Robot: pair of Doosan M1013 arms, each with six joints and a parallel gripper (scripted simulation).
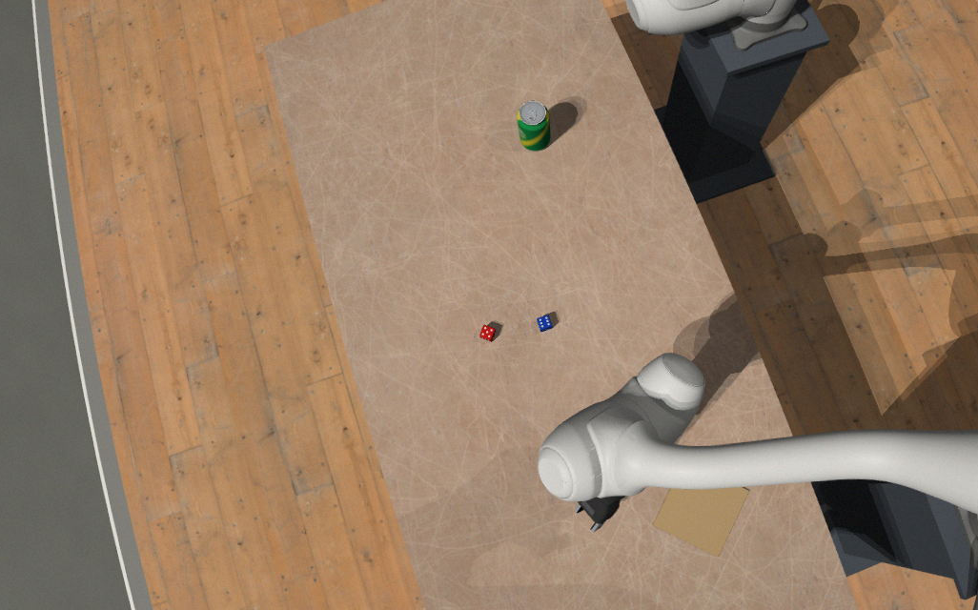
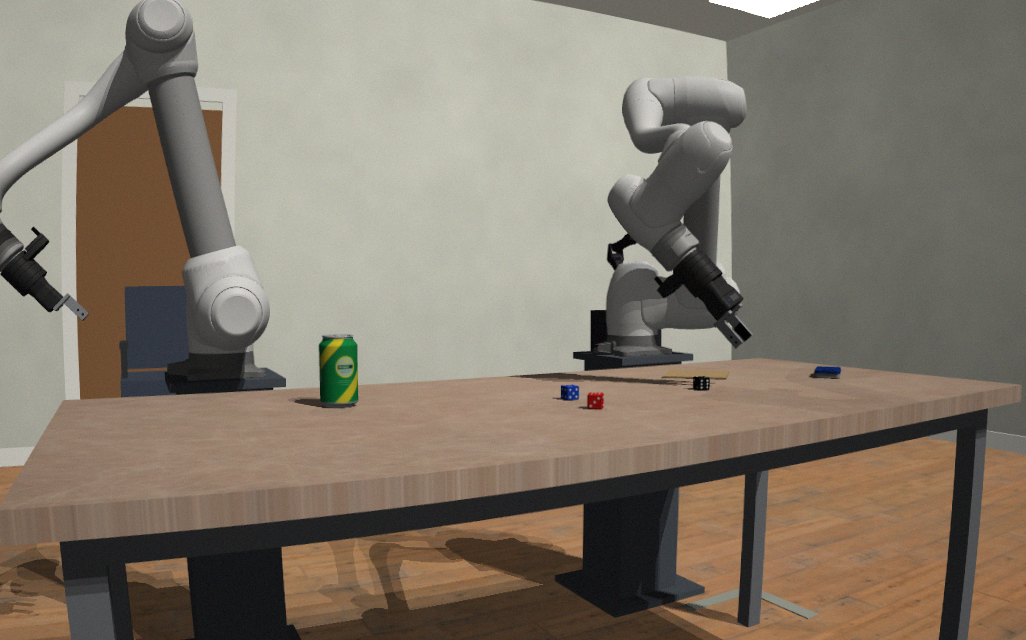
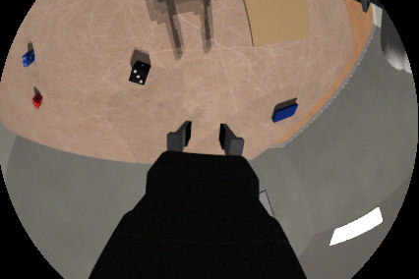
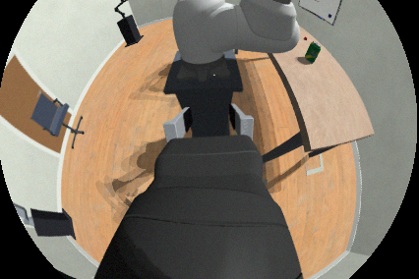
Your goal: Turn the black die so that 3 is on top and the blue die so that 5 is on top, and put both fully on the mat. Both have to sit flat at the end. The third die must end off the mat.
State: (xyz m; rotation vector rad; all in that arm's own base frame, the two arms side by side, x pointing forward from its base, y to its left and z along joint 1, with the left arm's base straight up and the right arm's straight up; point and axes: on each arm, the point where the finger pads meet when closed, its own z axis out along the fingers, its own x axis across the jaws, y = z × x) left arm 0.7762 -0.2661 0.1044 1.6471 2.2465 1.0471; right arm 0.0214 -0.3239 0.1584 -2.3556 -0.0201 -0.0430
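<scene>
The left pincer [image 1: 586,518] [image 2: 739,340] [image 3: 205,130] hangs parted and unladen. In its wrist view, the mat [image 1: 701,520] [image 2: 696,374] [image 3: 277,9] lies ahead-right, the black die [image 2: 701,383] [image 3: 140,73] ahead-left (its top number beats me), the blue die [image 1: 544,322] [image 2: 569,392] [image 3: 29,58], six up, farther left; both need placing. The red die [image 1: 487,333] [image 2: 595,400] [image 3: 37,100] [image 4: 305,38] is rightly off.
</scene>
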